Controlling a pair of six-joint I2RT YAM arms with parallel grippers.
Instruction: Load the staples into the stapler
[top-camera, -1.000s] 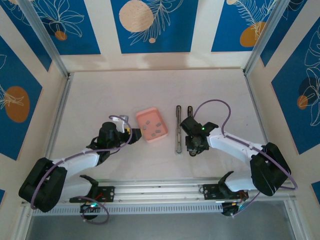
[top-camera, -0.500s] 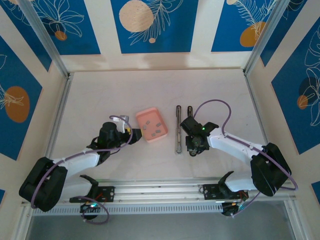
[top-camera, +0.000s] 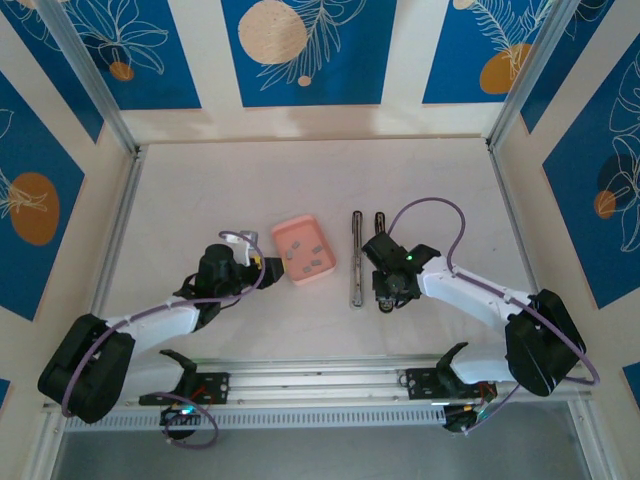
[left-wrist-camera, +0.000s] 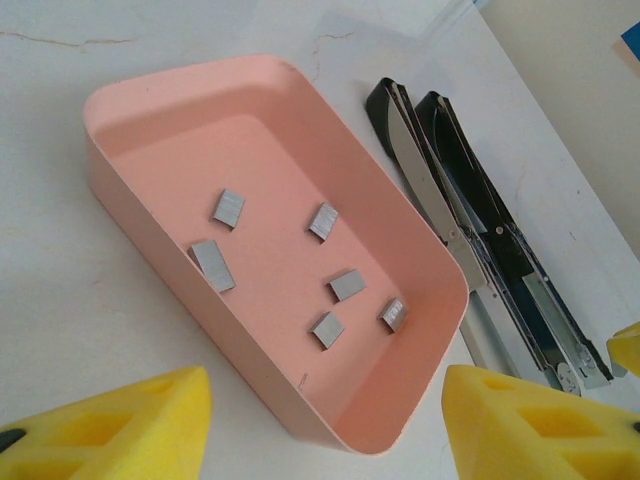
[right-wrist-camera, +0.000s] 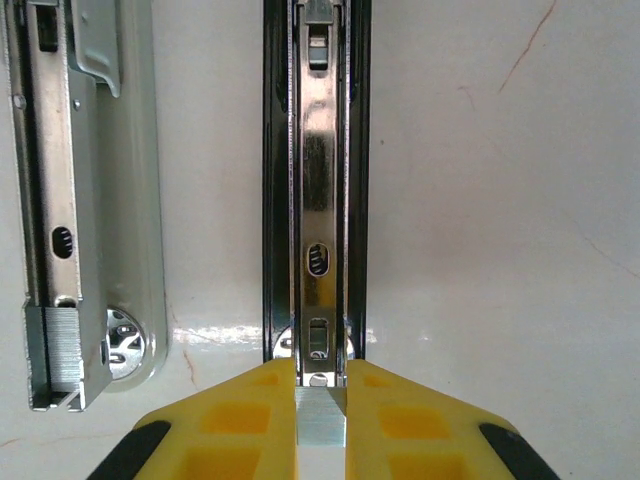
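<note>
A: We're pinching a grey metal staple strip (right-wrist-camera: 321, 420) in our right fingers (right-wrist-camera: 250, 410), at the open channel of the slim silver-black stapler (right-wrist-camera: 318, 180) on the bench (right-wrist-camera: 480, 200).
B: Our left fingers (left-wrist-camera: 110, 425) are gaping empty; we're risking a skewed strip jamming.

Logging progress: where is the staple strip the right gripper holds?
In the right wrist view, the staple strip is pinched in the right gripper at the end of the black-sided channel of the stapler, right of the pink tray.
</note>
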